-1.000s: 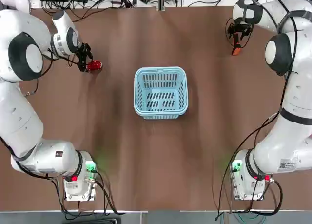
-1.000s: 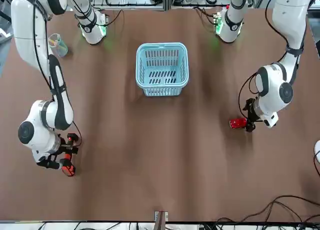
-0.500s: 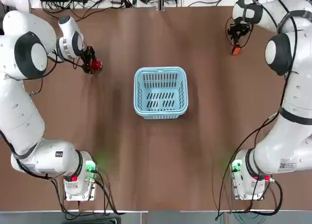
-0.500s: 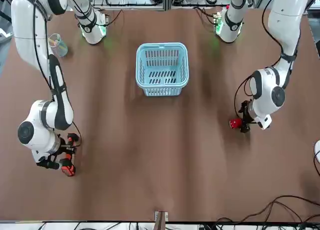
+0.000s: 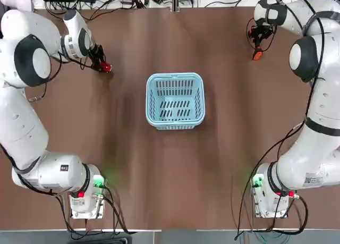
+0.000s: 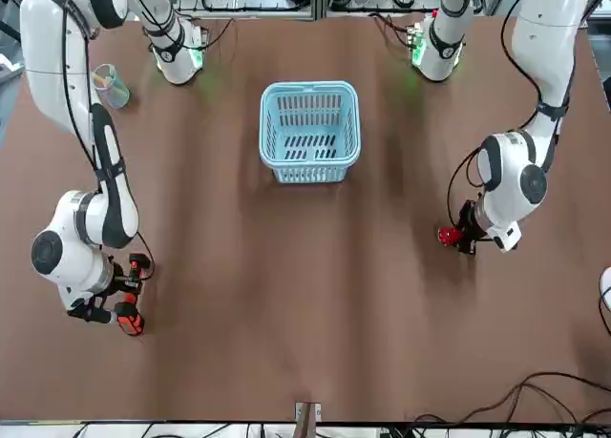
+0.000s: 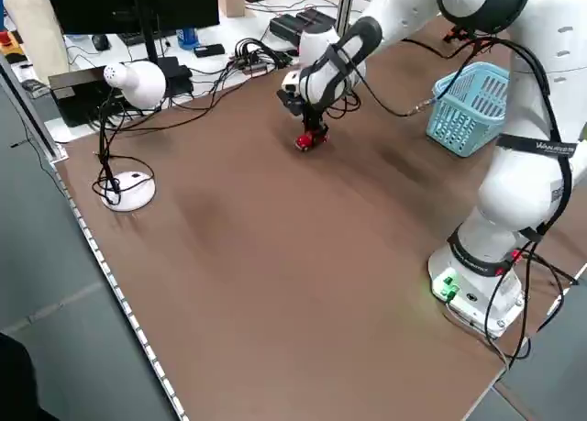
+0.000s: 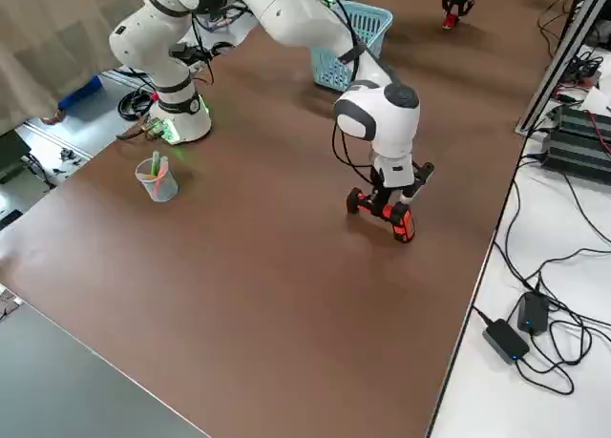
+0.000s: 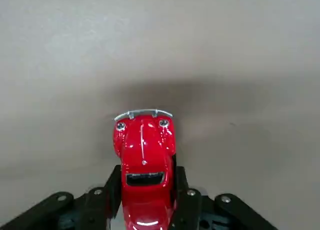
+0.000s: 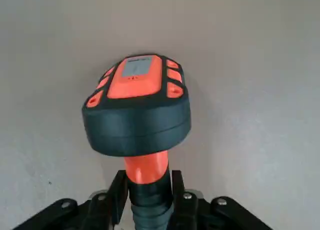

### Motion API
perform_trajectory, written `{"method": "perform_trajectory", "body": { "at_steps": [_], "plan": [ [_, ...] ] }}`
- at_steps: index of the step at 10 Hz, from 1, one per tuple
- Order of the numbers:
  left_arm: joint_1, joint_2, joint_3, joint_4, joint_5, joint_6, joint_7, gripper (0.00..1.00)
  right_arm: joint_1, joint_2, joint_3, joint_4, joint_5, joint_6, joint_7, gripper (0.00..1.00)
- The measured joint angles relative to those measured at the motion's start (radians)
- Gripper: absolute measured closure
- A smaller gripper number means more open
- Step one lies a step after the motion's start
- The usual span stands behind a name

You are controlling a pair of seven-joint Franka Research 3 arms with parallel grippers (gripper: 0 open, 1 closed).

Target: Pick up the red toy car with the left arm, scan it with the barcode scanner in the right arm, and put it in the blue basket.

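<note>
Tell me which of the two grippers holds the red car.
The left gripper: the red car sits between its fingers, while the right gripper grips the scanner.

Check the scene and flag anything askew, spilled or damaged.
Nothing stands out. The blue basket sits upright and undamaged between the arms, the left gripper holds the red toy car, and the right gripper holds the barcode scanner. No spill shows.

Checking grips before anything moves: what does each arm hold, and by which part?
Left end effector: red toy car, by its sides. Right end effector: barcode scanner, by its handle.
</note>
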Motion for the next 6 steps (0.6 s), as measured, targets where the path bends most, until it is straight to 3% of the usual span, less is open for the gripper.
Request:
{"method": "perform_trajectory", "body": {
  "at_steps": [2,4,6],
  "plan": [
    [-0.002,-0.048,-0.064,0.059,0.0,-0.09,-0.109,0.56,0.0,0.0,0.0,0.001,0.0,0.0,0.0,0.62],
    [-0.011,-0.065,-0.137,0.178,0.017,-0.216,-0.26,0.56,0.0,0.0,0.0,0.001,0.0,0.0,0.0,0.63],
    [-0.018,-0.064,-0.229,0.278,0.092,-0.287,-0.448,0.56,0.0,0.0,0.008,0.003,0.002,-0.002,0.0,0.63]
  ]
}}
